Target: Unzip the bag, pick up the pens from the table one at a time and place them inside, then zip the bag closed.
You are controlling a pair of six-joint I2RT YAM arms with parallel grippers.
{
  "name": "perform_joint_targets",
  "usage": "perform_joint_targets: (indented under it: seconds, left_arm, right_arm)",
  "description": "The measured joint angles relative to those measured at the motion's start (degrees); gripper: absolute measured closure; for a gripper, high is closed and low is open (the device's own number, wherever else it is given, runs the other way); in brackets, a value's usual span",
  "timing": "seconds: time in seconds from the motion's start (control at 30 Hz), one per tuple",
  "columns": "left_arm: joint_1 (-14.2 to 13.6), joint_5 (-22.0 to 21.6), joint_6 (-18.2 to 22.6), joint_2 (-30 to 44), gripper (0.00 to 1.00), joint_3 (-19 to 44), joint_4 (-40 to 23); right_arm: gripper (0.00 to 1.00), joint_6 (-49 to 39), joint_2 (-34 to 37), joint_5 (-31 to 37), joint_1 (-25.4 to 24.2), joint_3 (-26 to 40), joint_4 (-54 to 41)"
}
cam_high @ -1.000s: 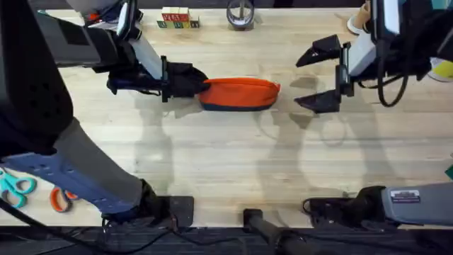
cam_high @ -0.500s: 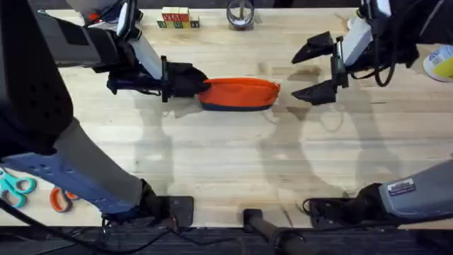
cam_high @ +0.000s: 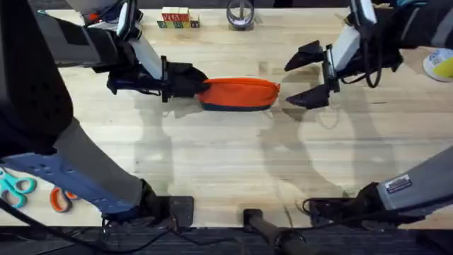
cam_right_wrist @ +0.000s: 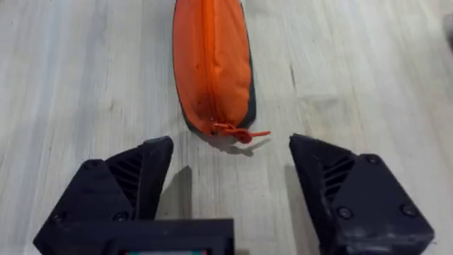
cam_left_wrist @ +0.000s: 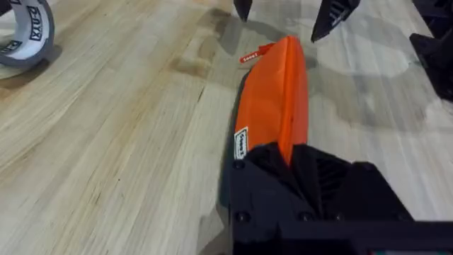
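Bag: soft orange fabric pencil pouch (cam_high: 239, 94), light, floppy; zipped shut.
Left gripper (cam_high: 185, 80): clamped on pouch end.
Right gripper (cam_right_wrist: 225, 185): wide open, empty.
Grasp point: small orange zipper pull (cam_right_wrist: 241, 132), likely slippery.

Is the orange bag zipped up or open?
Zipped shut. The bag's zipper line runs closed along its top, with the pull tab at the end facing the open right gripper.
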Motion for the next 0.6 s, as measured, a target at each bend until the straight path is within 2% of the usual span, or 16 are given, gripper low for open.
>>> perform_joint_targets:
  seconds: [0.6]
  left_arm:
    - [0.0,0.0,0.0,0.0,0.959,0.0,0.0]
  right_arm:
    - [0.005,0.0,1.1,0.0,2.2,0.0,3.8]
